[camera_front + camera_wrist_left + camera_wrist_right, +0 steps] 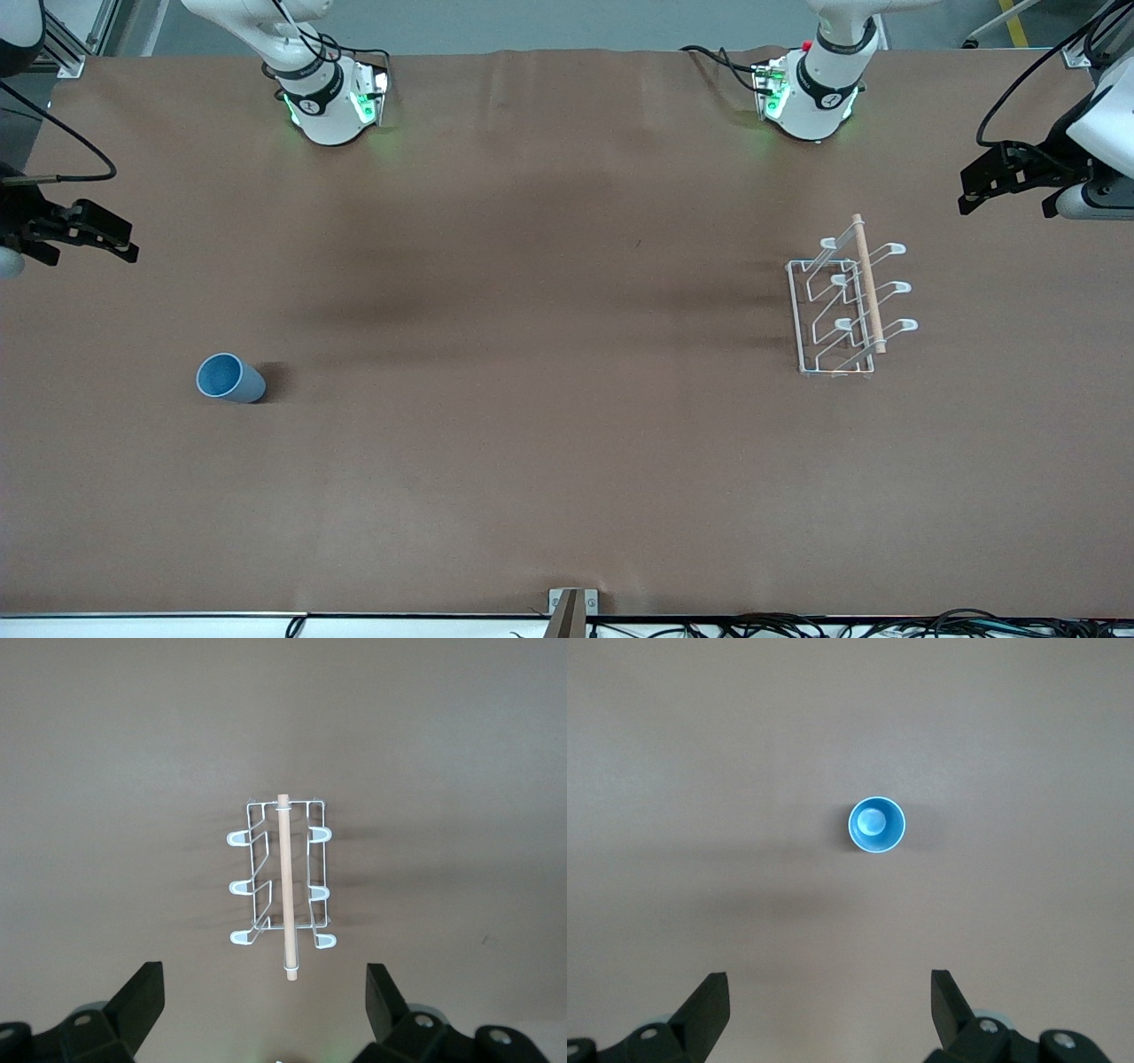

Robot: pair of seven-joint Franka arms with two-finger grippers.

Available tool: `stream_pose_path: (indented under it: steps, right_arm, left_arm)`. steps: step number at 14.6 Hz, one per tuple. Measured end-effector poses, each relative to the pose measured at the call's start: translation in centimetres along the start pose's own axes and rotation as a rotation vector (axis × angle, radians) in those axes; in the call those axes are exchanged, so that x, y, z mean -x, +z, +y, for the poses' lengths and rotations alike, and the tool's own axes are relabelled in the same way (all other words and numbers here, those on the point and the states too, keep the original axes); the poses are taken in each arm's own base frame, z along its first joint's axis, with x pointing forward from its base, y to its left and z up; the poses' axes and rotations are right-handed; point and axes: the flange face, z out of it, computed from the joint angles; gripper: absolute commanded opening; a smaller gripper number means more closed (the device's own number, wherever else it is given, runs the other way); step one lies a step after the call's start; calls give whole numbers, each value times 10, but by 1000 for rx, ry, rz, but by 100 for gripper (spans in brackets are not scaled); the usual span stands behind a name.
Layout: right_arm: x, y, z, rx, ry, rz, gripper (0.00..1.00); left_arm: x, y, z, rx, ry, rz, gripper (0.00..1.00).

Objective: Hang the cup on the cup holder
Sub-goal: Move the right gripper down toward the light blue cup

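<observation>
The cup (229, 378) is being seen standing upright on the brown surface (532, 354), mouth up, toward the right arm's end and nearer to the front camera than the cup holder (846, 301). In the right wrist view the cup (877, 825) is shown from straight above, its darker blue inside visible. The cup holder is being seen standing toward the left arm's end of the surface, well apart from the cup, with its looped prongs empty and its wooden rod (869, 283) along the top.

The right gripper (84, 232) is being held released, jaws wide apart, above the surface's edge at the right arm's end. The left gripper (997, 177) is likewise being held released and empty, above the edge at the left arm's end, with the cup holder (282, 886) lying in its wrist view.
</observation>
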Motion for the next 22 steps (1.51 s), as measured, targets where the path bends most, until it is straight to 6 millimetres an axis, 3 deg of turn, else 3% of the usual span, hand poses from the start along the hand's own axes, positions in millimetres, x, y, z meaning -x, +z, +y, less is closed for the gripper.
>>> stream_pose_path:
  steps: [11, 14, 17, 22]
  right_arm:
    - [-1, 1, -1, 1, -2, 6, 99]
    - [-8, 13, 0, 2, -2, 20, 98]
    - [-24, 49, 5, 3, 6, 10, 98]
    - [-46, 160, 18, 5, 23, 12, 98]
  left_arm:
    - [-3, -6, -1, 1, -1, 17, 100]
    - [-5, -2, -1, 2, 0, 9, 100]
    - [-7, 0, -1, 3, 1, 4, 100]
    - [-7, 1, -1, 3, 2, 1, 100]
